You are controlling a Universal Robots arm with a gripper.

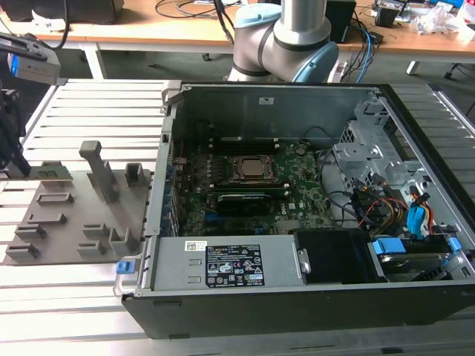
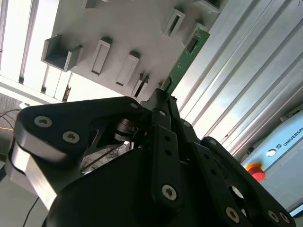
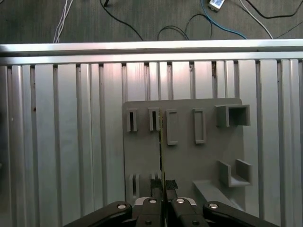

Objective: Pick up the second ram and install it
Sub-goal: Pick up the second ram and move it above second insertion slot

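gripper (image 3: 163, 185) fingers (image 3: 156, 183) clamp the second ram (image 2: 187, 52) by one end, edge-on over the grey fixture (image 3: 189, 156), likely slot-ready.

Hand (image 3: 162, 185) tight around the second ram (image 2: 182, 64)

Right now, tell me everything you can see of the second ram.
The second ram is a long, narrow, card-thin green circuit-board stick, with a dark chip on its face in the second wrist view. The first wrist view sees it edge-on, as a thin line across the grey fixture plate. The end effector is shut on one end, with a finger on each flat side; the other end juts out free. Whether it touches the fixture cannot be told.
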